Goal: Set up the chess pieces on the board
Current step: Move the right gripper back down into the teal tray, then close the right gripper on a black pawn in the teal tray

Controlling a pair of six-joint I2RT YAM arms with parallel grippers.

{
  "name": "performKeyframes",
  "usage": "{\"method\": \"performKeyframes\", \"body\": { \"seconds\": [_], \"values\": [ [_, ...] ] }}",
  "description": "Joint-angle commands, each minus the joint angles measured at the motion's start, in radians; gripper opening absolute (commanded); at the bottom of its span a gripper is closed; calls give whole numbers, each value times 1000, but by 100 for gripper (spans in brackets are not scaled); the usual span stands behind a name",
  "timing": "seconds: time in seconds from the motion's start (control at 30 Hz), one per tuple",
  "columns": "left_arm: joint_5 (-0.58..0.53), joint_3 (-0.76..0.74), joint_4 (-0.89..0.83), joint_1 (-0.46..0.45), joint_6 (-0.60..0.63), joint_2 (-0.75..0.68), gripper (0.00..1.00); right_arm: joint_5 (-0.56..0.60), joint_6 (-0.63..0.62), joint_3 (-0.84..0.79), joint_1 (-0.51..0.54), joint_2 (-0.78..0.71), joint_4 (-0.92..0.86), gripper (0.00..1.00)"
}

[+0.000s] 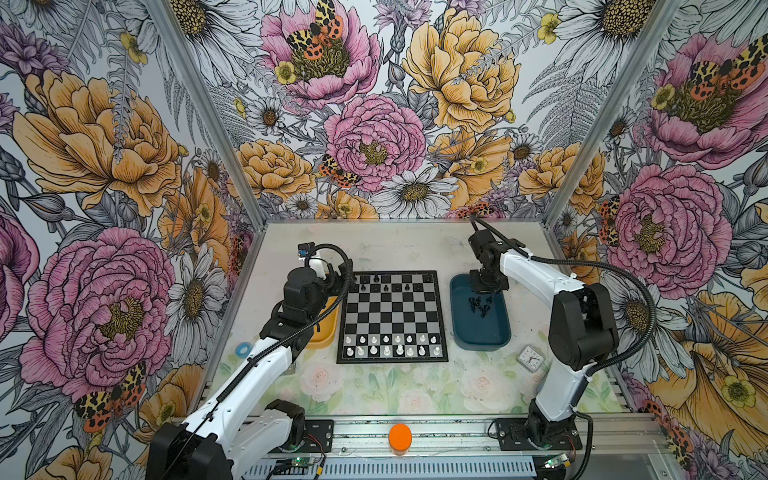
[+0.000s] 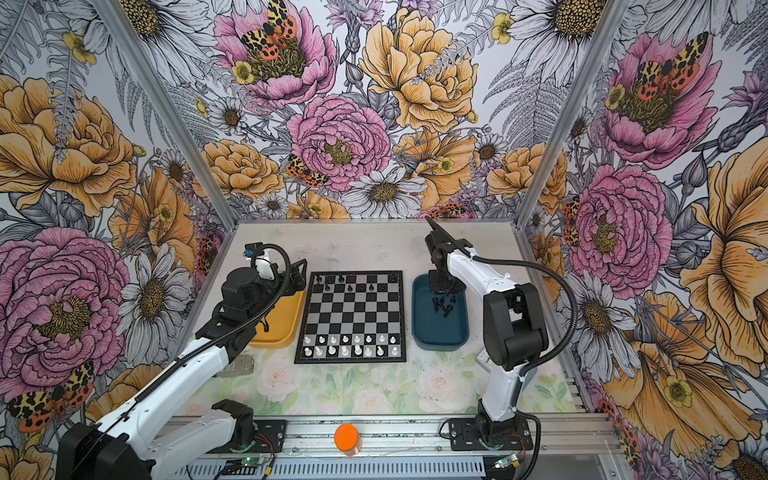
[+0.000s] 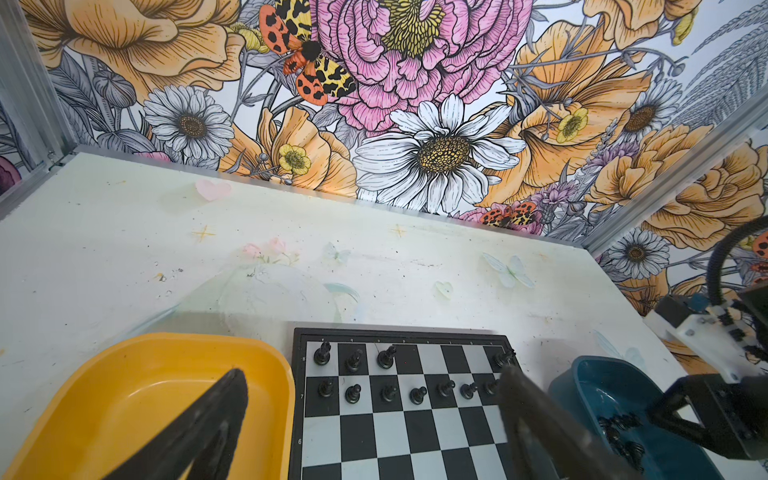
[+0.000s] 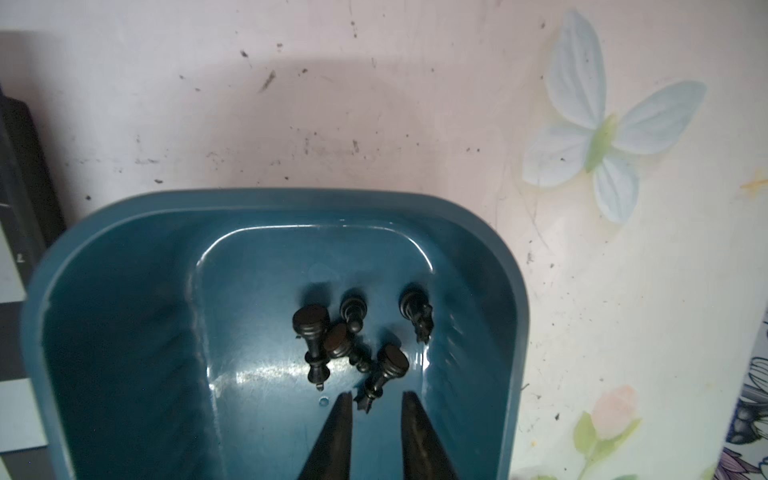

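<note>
Closing the slightly parted right end effector (image 4: 377, 400) on clustered black chessmen (image 4: 311, 325) could snag two; left end effector (image 3: 372, 388) wide open.

Board (image 1: 392, 316): black and silver-grey checks, thin black border. Chess pieces (image 4: 353, 336): solid black. Chessmen (image 1: 387, 345) on the near rows: white. One tray (image 4: 124, 332): dark teal-blue. Other tray (image 3: 137, 386): yellow. Walls (image 1: 374, 137): floral print in pink, orange and white. Tabletop (image 3: 124, 249): pale, with faded butterfly and flower print.
</note>
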Motion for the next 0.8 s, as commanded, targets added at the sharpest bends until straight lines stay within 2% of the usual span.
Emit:
{"method": "performKeyframes", "body": {
  "seconds": [0.0,0.43,0.77],
  "values": [
    [15,8,5,-5,-3,8,95,-28,-2,-9,-4,27,65,24],
    [14,23,6,-19,0,36,95,-71,-4,-30,-19,79,102,23],
    [9,32,1,-20,4,37,95,-71,-3,-42,-32,107,115,19]
  ]
}}
